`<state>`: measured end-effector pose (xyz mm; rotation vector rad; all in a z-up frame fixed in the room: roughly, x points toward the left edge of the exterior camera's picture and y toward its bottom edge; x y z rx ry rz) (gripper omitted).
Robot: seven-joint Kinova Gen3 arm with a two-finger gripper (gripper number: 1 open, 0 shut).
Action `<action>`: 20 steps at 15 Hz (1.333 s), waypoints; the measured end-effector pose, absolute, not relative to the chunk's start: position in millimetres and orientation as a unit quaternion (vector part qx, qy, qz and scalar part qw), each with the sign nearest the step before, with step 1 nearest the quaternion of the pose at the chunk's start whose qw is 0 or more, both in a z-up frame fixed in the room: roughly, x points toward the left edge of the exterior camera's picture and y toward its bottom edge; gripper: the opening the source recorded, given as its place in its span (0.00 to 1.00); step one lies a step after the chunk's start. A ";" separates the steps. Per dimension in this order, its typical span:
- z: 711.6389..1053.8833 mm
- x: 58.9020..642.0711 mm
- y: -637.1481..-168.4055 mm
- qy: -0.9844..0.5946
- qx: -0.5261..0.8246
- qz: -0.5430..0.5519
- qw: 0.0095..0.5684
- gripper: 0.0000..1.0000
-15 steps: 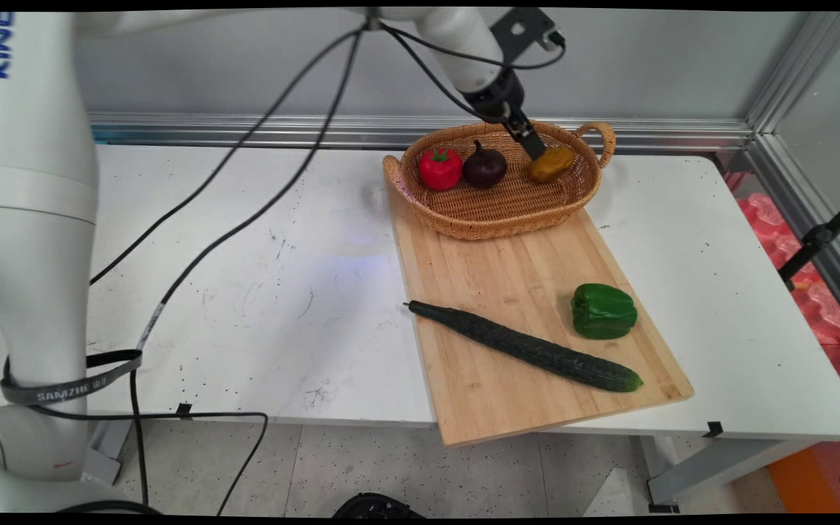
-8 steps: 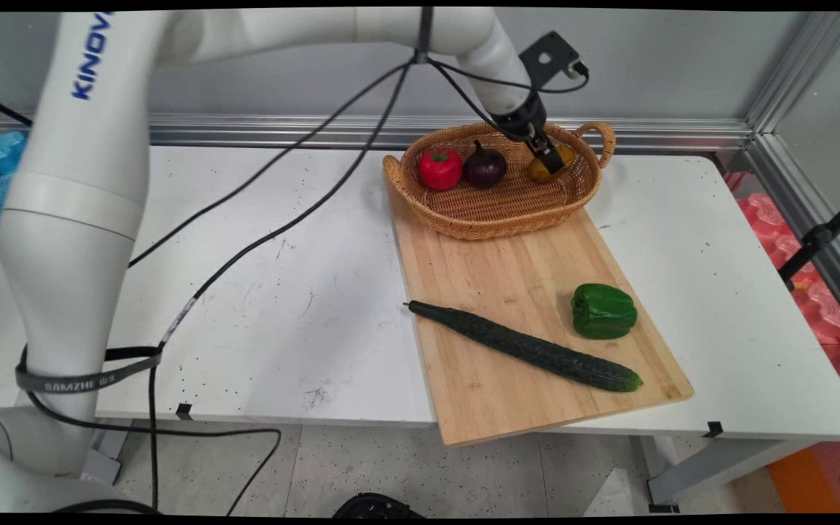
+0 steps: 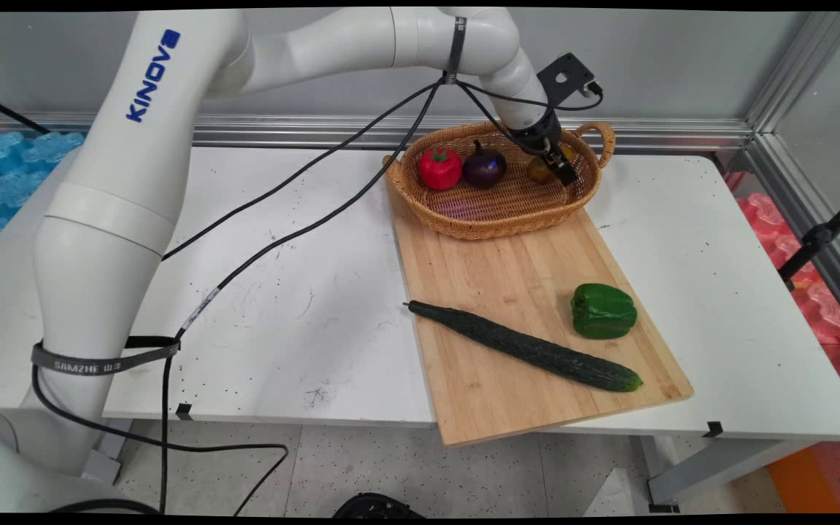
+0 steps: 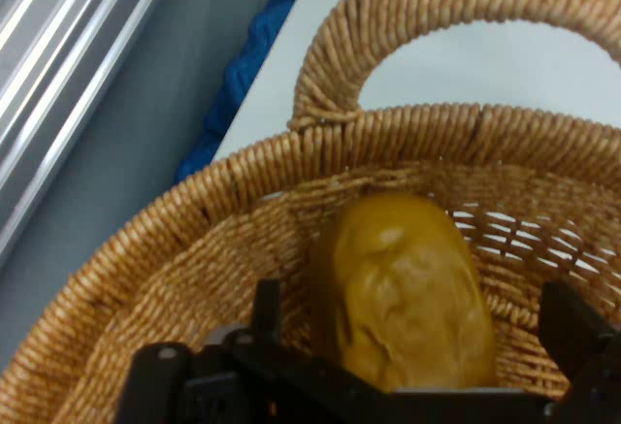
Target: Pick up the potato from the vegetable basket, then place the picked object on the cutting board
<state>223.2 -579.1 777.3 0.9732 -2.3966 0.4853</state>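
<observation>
My gripper [image 3: 564, 169] is down inside the wicker basket [image 3: 464, 219], fingers [image 4: 267, 309] spread to either side of the yellowish-brown potato [image 4: 406, 293]. They seem not to touch it. The potato lies at the basket's right end, below the handle [image 4: 437, 16]. Further left in the basket sit a dark purple onion [image 3: 483, 166] and a red tomato [image 3: 440, 168]. The basket rests on the far end of a wooden board [image 3: 507, 277], which also carries a cucumber [image 3: 529, 348] and a green pepper [image 3: 603, 311].
</observation>
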 end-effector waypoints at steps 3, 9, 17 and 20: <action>780.0 228.2 -581.7 -0.880 0.358 0.182 0.253 0.00; 803.8 238.3 -564.1 -0.884 0.348 0.182 0.254 0.00; 880.9 248.0 -515.6 -0.887 0.323 0.182 0.276 0.00; 909.5 251.8 -484.3 -0.898 0.294 0.168 0.282 0.00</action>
